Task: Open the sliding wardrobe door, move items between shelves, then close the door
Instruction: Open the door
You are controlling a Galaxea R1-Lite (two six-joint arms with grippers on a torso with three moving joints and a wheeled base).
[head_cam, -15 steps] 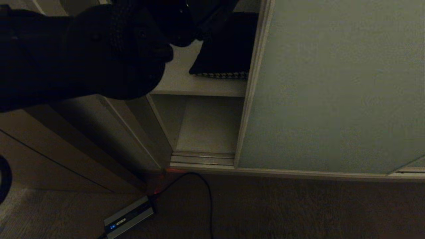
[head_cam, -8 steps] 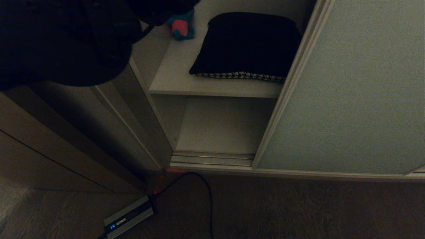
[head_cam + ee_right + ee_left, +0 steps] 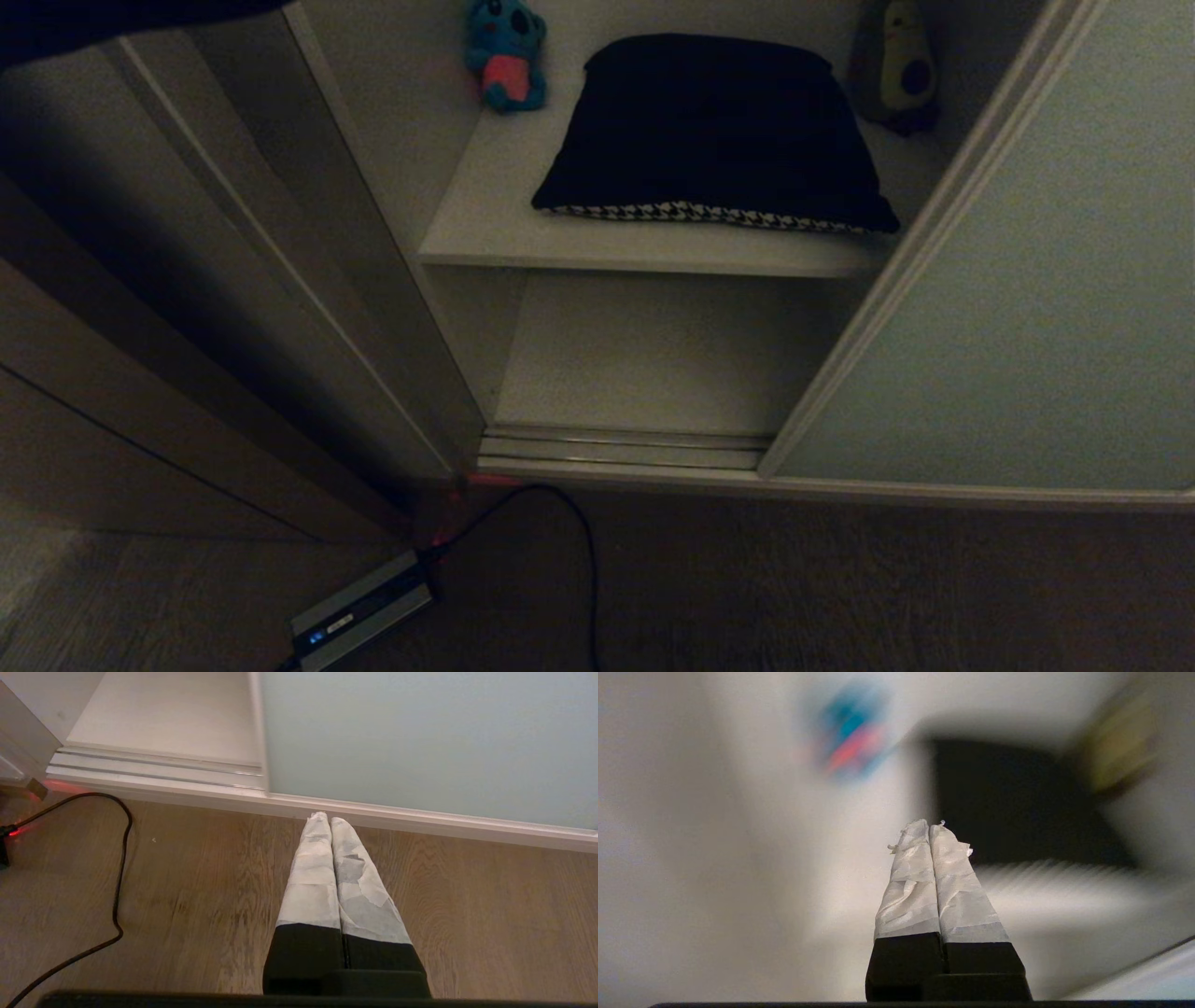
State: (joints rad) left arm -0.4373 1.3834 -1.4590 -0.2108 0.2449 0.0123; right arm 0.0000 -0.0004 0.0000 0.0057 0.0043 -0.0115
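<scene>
The sliding wardrobe door (image 3: 1046,308) stands open to the right. On the upper shelf (image 3: 485,233) a cushion (image 3: 709,131) lies between a koala plush (image 3: 506,56) and an avocado plush (image 3: 901,70). The left gripper (image 3: 930,828), fingers pressed together, points at them; it should open before reaching. The right gripper (image 3: 325,819) hangs closed over the floor (image 3: 210,882).

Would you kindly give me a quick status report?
Left gripper shut, empty, facing the shelf. Right gripper shut, parked over the floor. Pale grey-green sliding door open; dark houndstooth-edged cushion on upper shelf. Nothing blocking.
</scene>
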